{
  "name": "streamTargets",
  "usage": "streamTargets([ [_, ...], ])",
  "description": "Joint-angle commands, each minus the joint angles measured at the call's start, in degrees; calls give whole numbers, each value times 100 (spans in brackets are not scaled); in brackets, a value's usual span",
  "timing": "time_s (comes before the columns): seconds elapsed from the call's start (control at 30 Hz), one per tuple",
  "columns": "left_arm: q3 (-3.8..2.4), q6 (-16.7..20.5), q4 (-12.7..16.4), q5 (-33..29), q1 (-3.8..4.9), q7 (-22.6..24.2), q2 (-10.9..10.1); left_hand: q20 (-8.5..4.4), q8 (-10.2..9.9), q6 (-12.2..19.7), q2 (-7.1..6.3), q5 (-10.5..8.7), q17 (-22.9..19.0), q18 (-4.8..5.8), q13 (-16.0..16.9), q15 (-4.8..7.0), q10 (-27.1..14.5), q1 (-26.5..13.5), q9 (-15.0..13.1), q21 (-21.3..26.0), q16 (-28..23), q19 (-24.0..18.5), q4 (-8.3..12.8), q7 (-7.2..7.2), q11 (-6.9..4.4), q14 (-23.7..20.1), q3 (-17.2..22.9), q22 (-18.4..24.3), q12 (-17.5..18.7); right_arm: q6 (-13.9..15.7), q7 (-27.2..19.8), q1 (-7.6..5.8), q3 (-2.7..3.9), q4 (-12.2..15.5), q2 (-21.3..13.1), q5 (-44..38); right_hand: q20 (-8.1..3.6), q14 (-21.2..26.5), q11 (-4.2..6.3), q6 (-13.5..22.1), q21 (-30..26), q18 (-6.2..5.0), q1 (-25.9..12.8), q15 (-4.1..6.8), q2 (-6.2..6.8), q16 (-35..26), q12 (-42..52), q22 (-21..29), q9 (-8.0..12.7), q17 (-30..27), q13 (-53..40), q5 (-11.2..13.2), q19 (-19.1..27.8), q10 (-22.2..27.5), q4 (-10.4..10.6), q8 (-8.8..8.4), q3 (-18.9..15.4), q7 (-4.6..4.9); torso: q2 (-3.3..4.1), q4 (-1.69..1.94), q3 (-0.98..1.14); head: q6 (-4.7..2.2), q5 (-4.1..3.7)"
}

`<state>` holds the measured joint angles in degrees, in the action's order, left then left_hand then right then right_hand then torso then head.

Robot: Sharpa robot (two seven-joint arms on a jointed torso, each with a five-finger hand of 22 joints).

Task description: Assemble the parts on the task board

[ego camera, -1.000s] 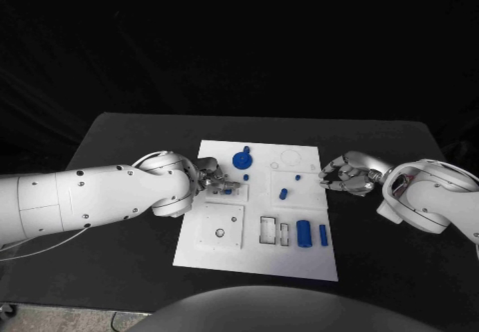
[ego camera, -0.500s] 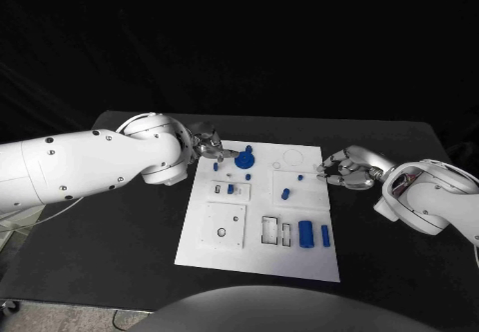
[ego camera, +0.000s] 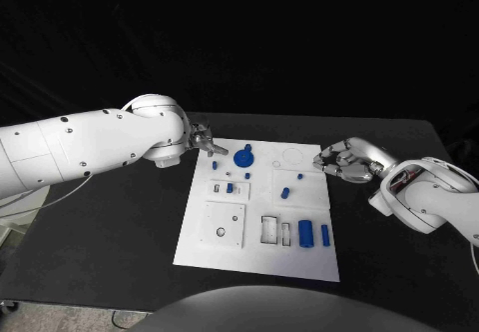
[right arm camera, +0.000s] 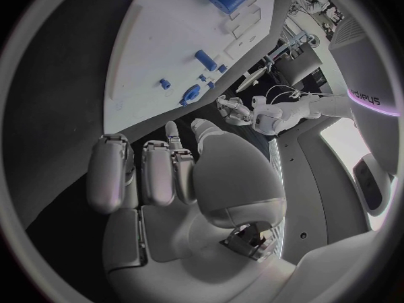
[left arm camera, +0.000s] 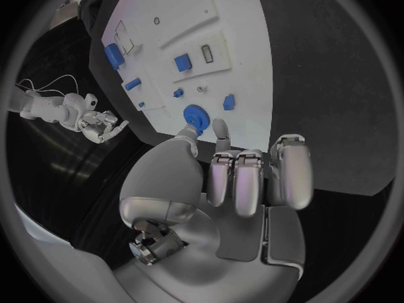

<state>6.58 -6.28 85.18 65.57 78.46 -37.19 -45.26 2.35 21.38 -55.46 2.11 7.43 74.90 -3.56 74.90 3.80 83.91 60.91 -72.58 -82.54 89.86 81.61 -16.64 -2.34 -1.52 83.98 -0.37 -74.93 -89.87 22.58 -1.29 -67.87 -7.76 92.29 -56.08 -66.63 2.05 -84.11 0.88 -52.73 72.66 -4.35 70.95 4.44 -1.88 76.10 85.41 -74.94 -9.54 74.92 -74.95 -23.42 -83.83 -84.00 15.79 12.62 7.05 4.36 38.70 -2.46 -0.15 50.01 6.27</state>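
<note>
- Left silver many-fingered hand [ego camera: 205,143] raised off the far left corner of the white rectangular task board [ego camera: 257,263], fingers curled in toward the palm with nothing between them.
- From the left wrist view, same left hand [left arm camera: 240,182] with fingers folded side by side above the board's edge, holding nothing.
- Right silver many-fingered hand [ego camera: 342,160] just beside the board's far right edge, over the black table [ego camera: 120,228], fingers bent inward and closed on nothing.
- From the right wrist view, right hand [right arm camera: 168,175] with fingers curled together, palm bare.
- Both white arms bent at the wrist, reaching in from opposite sides of the board.
- Flat on the middle of the table: the task board, long side running away from the robot.
- On the board's far part: round blue gear-like part [ego camera: 243,160], with small blue pegs [ego camera: 284,193] near it.
- Near the board's close right corner: stout blue cylinder [ego camera: 305,234] and a slim blue bar [ego camera: 324,234], side by side, apart from each other.
- Beyond the table: dark backdrop.
</note>
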Motion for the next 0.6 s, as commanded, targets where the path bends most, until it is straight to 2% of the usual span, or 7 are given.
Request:
streamTargets([
  [0.03, -4, -341, -172, 49, -32, -21, 94, 32, -38, 45, -28, -35, 1510, 89, 1510, -3, 609, 6, 12, 16, 14, 13, 4, 7, 19, 602, -41, -891, -13, 107, -226, 2, 0, -15, 24, 111, -40, -392, 51, 15, 43, 93, 11, 36, 17, 45, 49, -922, -12, 32, -998, -15, -128, -364, 7, -39, 3, -20, 5, -3, -3, -1, 22],
  [0.2, -5, -231, -399, 151, -87, 37, 225, 44, -60, 26, -22, -118, 1510, 89, 1510, -15, 609, -34, 34, 22, 14, 13, -2, -1, 30, 602, -117, -895, -13, 61, -254, 8, 0, -32, 37, 130, -44, -396, 45, 5, 71, 98, -1, 37, 11, 74, 73, -937, -32, 54, -1026, -15, -135, -380, 14, -36, 6, -19, 2, 17, -5, -1, 15],
  [0.43, -6, -164, -579, 276, -115, 92, 275, 50, -62, 4, -36, -158, 1510, 89, 1510, -19, 609, -28, 40, 23, 14, 14, 8, 0, 32, 602, -155, -898, -13, 7, -250, 11, 0, -45, 34, 150, -44, -395, 33, -9, 72, 98, -15, 33, 4, 73, 78, -943, -50, 46, -1031, -4, -134, -384, 22, -32, 9, -15, 4, -7, 9, -1, 54],
  [0.6, -4, -246, -657, 281, -133, 121, 286, 52, -59, -4, -46, -168, 1510, 78, 1510, -20, 609, -11, 37, 55, 14, -18, 15, 0, 32, 602, -170, -875, -13, -35, -228, 12, 0, -52, 28, 156, -44, -392, 26, -14, 58, 96, -21, 30, 1, 63, 71, -941, -57, 33, -1022, 3, -129, -380, 25, -31, 10, -12, 3, -5, 11, -1, 46],
])
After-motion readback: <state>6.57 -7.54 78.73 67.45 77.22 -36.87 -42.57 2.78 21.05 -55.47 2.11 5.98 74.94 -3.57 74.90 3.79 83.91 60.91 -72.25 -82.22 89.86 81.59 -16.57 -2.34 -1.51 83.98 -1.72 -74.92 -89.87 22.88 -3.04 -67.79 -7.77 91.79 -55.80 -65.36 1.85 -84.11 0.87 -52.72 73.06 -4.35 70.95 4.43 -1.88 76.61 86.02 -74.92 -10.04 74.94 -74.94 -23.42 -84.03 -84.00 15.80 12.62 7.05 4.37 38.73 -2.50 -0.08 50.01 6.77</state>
